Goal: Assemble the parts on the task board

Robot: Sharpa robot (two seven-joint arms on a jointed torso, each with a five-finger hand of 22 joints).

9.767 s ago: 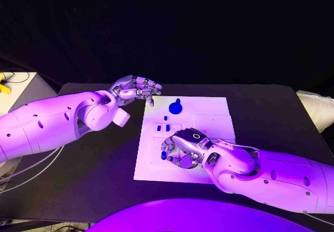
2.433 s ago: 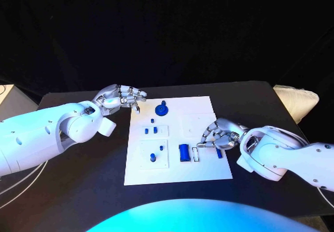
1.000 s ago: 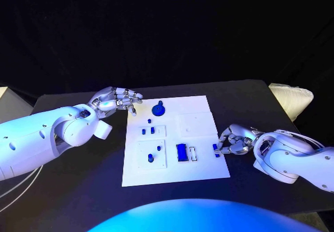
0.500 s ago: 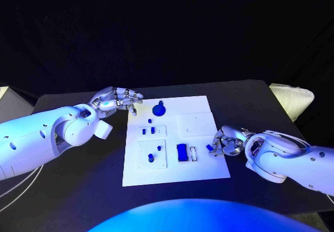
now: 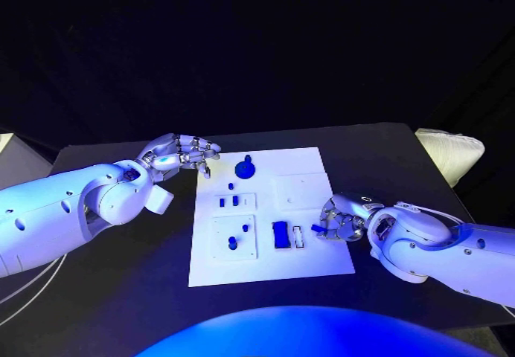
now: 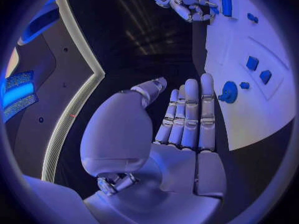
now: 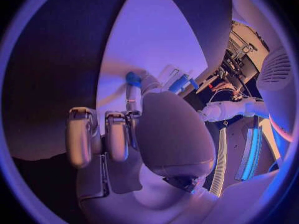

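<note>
Board (image 5: 311, 266): white plate under and between the hands, with recessed panels. Left hand (image 5: 178, 154) hovered off its far left corner, fingers loosely curled, holding nothing. Right hand (image 5: 341, 220) sat over the board's right edge, pinching a small blue part (image 5: 320, 227). A larger blue block (image 5: 280, 233) stood just left of it. Since half a second earlier, the right hand had edged slightly further inward over the board; the left was unchanged.

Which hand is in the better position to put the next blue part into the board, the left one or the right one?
Probably the right hand: it already pinches a small blue part above the task board. The left hand hovers beside the far corner, holding nothing.
</note>
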